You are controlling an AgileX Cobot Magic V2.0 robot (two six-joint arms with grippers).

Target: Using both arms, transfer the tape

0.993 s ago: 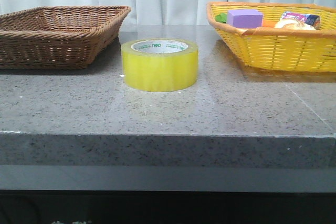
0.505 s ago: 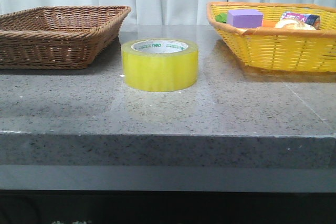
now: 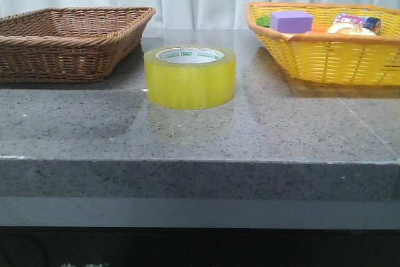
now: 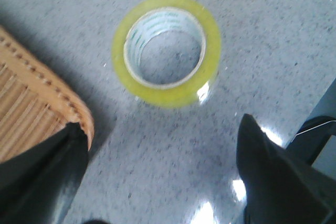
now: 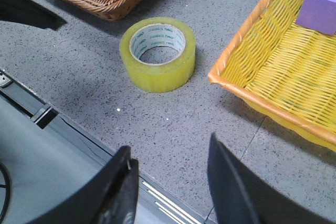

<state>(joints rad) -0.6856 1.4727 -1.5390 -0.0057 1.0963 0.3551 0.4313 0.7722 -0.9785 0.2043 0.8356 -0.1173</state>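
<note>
The roll of yellow packing tape (image 3: 190, 77) lies flat on the table (image 3: 262, 136) between the brown wicker basket (image 3: 65, 39) and the yellow basket (image 3: 328, 51). It looks stiff, light and slick-sided, best pinched across rim and core. The left hand (image 4: 157, 182) hangs spread wide and the right hand (image 5: 170, 190) half open, both empty, touching nothing.

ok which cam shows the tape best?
Right wrist: the tape is sharp and whole, showing wall and core, between both baskets. Left wrist looks down its core but is blurred. Front shows its side wall and little of the core.
</note>
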